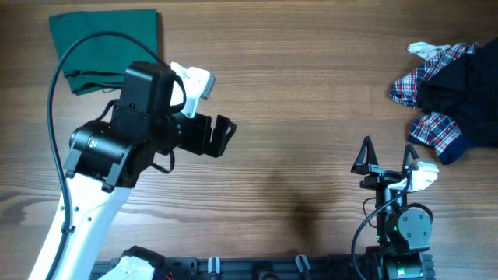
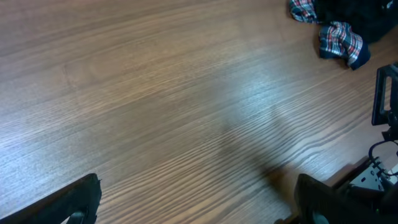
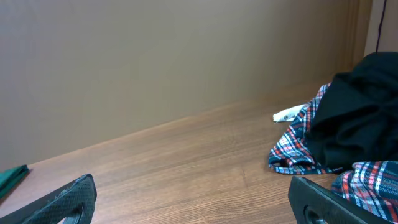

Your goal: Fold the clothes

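A folded dark green garment [image 1: 105,43] lies at the table's far left corner; its edge shows in the right wrist view [image 3: 11,177]. A crumpled pile of plaid and dark navy clothes [image 1: 451,85] lies at the far right, also in the left wrist view [image 2: 339,28] and the right wrist view [image 3: 348,137]. My left gripper [image 1: 222,136] is open and empty, above bare wood left of centre; in its wrist view [image 2: 199,199] only wood lies between the jaws. My right gripper [image 1: 387,155] is open and empty near the front right, short of the pile; its wrist view [image 3: 193,202] shows bare wood between the jaws.
A small white piece of cloth or tag [image 1: 424,49] sticks out at the pile's far edge. The right arm's base [image 1: 401,229] stands at the front edge. A brown wall [image 3: 155,56] rises behind the table. A black cable [image 1: 58,85] loops over the left arm.
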Controlling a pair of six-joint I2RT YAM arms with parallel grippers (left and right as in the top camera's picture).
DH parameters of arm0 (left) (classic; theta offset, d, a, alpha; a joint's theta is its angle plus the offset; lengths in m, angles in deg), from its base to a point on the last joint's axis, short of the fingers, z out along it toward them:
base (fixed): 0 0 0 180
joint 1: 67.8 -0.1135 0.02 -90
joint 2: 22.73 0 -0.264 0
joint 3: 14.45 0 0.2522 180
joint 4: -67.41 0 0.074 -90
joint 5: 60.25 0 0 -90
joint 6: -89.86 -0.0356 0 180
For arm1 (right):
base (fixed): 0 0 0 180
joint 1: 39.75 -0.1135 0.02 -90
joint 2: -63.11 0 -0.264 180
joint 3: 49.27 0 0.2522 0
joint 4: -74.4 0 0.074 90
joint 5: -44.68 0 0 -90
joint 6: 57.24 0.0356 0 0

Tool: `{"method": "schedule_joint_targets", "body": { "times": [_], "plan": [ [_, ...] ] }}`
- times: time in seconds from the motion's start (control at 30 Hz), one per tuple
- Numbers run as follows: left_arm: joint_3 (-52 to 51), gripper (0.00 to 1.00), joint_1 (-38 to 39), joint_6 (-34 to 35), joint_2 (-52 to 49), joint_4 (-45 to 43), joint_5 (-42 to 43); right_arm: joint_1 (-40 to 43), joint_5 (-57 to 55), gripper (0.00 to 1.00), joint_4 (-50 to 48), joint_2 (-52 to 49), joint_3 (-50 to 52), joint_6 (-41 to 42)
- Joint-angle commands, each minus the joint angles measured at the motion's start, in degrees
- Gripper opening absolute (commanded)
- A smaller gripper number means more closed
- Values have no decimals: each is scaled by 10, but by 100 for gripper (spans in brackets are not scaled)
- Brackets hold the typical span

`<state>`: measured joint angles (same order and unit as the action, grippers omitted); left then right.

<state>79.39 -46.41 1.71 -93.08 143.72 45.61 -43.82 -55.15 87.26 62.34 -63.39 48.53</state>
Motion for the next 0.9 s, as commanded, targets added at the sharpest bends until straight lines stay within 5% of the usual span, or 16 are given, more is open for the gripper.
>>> {"method": "schedule_joint_targets", "body": {
  "times": [0.0, 0.4, 0.5, 0.87],
  "plan": [
    [-33, 100, 1, -3, 27, -80, -1, 2, 11, 100, -3, 3, 1, 9],
    [-640, 100, -136, -10, 488, -568, 8, 2, 11, 100, -3, 3, 1, 9],
    [-690, 100, -159, -11, 606, -585, 8, 2, 11, 100, -3, 3, 1, 9],
    [-761, 100, -184, -16, 702, -616, 5, 2, 11, 100, -3, 3, 1, 9]
  ]
}}
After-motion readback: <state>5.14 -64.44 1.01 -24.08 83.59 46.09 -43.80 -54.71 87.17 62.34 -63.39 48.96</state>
